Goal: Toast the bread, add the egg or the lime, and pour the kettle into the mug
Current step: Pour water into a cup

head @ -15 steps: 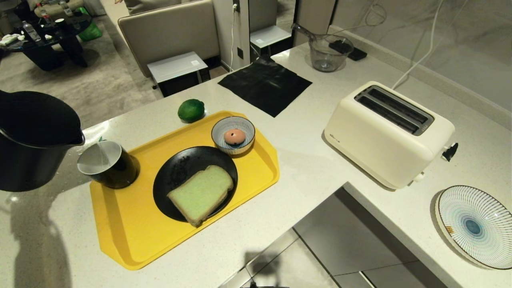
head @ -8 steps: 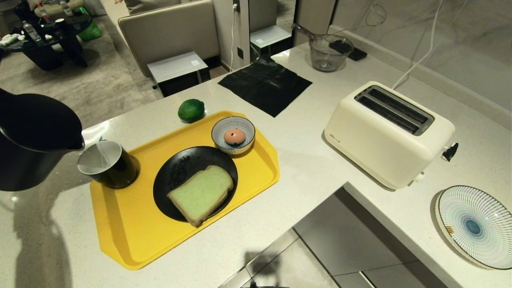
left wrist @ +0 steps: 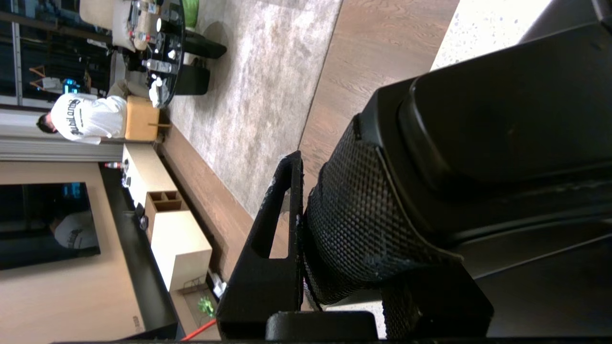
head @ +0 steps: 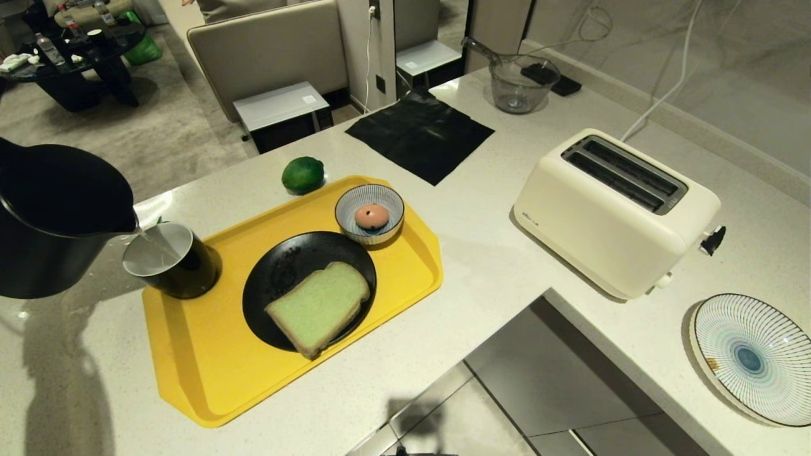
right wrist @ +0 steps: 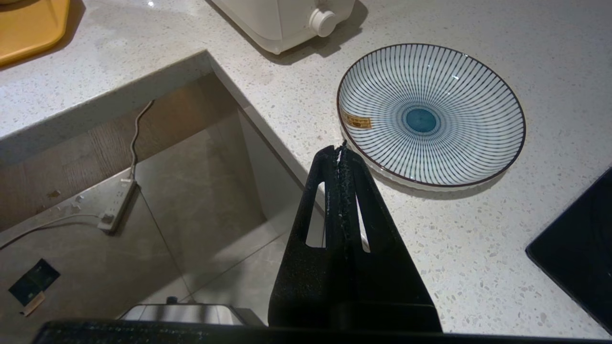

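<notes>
The black kettle (head: 57, 215) hangs tilted at the far left, its spout just above the mug (head: 171, 259). A thin stream of water runs from the spout into the mug. In the left wrist view my left gripper (left wrist: 334, 210) is shut on the kettle's textured handle (left wrist: 368, 229). The mug stands on the yellow tray (head: 209, 367). The pale green bread (head: 319, 307) lies on a black plate (head: 279, 266). The pink egg (head: 372, 216) sits in a striped bowl (head: 355, 197). The lime (head: 303, 174) rests on the counter behind the tray. My right gripper (right wrist: 340, 150) is shut and empty, parked off the counter's edge.
A white toaster (head: 614, 209) with empty slots stands on the right counter, with a striped plate (head: 751, 358) in front of it. A black cloth (head: 421, 133) and a clear measuring jug (head: 523, 82) lie at the back. The counter has a floor gap at its inner corner.
The kettle has tipped slightly further, and its spout has come a little closer to the mug. The stream of water now shows at the spout. The right arm is still.
</notes>
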Motion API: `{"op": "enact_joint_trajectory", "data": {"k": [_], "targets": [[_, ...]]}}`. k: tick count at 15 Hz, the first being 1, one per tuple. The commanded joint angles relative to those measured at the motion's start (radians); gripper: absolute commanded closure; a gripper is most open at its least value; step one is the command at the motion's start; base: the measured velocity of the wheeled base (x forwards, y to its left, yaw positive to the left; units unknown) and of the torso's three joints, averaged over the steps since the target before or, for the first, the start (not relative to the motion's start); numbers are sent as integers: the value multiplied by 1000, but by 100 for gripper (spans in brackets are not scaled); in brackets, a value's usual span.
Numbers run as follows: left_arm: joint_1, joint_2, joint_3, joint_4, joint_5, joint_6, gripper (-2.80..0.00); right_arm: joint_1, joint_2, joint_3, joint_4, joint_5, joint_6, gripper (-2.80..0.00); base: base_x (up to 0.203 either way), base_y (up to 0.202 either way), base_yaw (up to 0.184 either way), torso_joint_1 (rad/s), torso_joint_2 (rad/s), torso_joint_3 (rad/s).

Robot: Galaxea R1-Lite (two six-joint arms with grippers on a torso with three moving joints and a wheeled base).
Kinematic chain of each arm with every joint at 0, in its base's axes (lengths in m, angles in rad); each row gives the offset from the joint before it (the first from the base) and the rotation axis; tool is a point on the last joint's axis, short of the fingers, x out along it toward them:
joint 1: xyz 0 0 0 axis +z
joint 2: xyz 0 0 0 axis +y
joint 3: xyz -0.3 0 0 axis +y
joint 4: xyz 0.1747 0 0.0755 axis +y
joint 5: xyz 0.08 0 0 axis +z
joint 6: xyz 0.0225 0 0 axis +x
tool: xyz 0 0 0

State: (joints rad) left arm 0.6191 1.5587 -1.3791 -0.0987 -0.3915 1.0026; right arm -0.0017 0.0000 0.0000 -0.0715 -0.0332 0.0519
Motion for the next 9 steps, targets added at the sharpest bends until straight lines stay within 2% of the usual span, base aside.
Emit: {"op": "enact_joint_trajectory", "data": {"k": [1, 9], "targets": [[1, -3, 2, -1, 5, 5, 0, 0, 2, 26, -1, -1, 0, 0, 0, 0, 0, 0, 0, 0], [1, -5, 3, -1, 22, 47, 0, 0, 2, 26, -1, -1, 0, 0, 0, 0, 0, 0, 0, 0]]}}
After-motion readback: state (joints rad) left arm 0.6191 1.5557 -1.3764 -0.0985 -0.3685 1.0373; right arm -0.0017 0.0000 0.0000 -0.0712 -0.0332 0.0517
